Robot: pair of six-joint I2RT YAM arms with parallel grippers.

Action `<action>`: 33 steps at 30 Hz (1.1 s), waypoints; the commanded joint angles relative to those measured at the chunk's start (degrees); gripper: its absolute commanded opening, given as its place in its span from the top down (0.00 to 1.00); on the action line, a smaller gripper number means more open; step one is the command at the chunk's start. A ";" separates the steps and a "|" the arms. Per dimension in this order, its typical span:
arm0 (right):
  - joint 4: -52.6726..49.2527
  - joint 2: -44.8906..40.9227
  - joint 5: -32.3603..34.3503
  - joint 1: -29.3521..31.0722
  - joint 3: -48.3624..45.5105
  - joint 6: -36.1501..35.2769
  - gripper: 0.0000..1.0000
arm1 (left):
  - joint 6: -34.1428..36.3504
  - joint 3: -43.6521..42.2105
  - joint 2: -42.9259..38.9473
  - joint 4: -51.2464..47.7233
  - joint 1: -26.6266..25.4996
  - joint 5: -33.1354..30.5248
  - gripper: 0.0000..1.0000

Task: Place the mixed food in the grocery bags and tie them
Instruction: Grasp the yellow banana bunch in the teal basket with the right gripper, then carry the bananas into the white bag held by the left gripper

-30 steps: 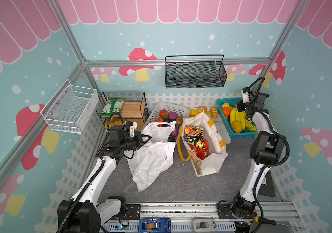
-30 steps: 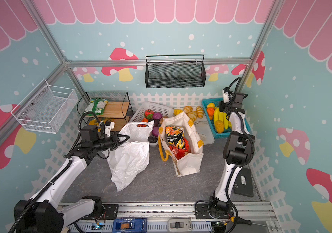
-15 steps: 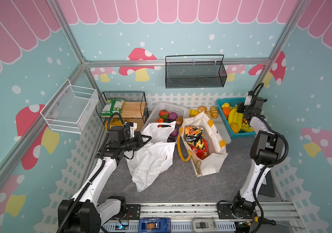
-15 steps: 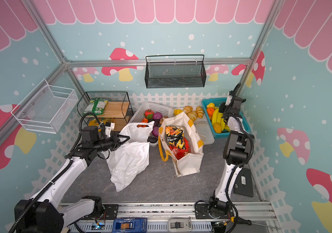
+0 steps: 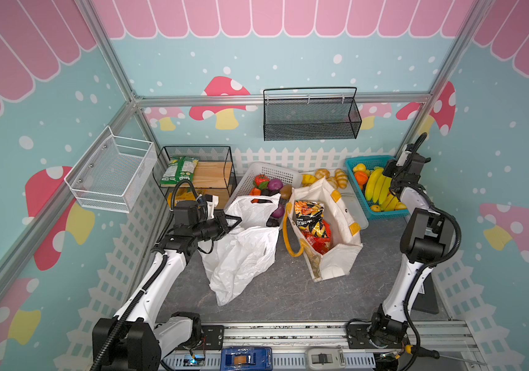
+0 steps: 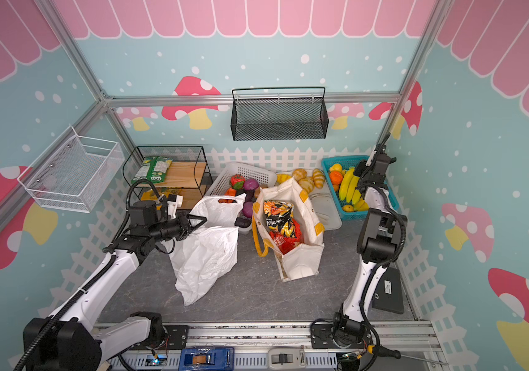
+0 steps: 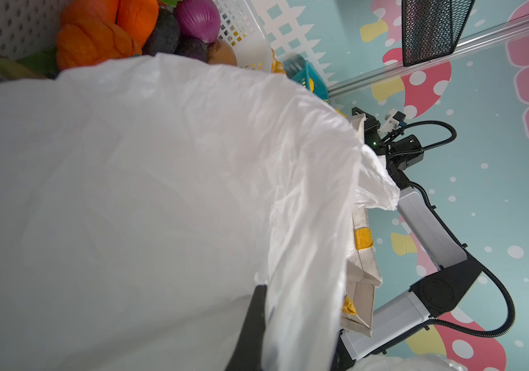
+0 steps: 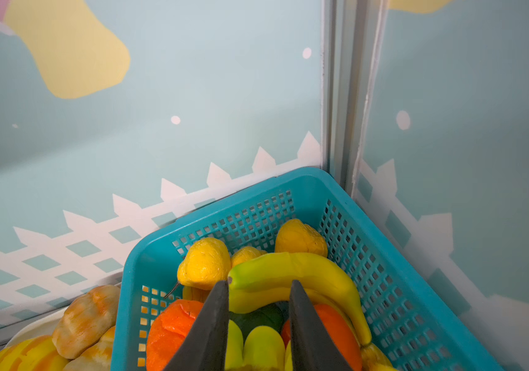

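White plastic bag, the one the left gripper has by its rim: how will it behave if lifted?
Probably floppy: the white plastic bag lies crumpled and sagging on the tabletop, so it should drape from the left gripper rather than hold shape. Likely very light: it looks flat and empty. Its mouth may collapse without a second hold.

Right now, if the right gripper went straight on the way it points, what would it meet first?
Most likely the back wall above the teal basket: the right gripper points nearly level towards it, only slightly down. How far is unclear.
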 commanded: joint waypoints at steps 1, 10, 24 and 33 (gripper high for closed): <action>5.02 -4.98 -3.13 -1.23 -2.53 6.90 0.95 | -0.27 -0.79 0.00 0.78 0.40 0.59 1.00; 15.09 -12.49 -9.25 -2.56 -13.11 17.60 0.96 | -0.48 -0.95 -0.08 1.03 0.40 0.96 1.00; 33.53 -35.91 -15.14 -2.12 -39.44 30.91 0.97 | -1.69 -1.48 -0.52 2.29 0.34 1.22 1.00; 32.03 -51.88 -16.16 2.08 -46.52 30.05 0.98 | -2.10 -1.51 -0.52 2.79 0.27 1.43 1.00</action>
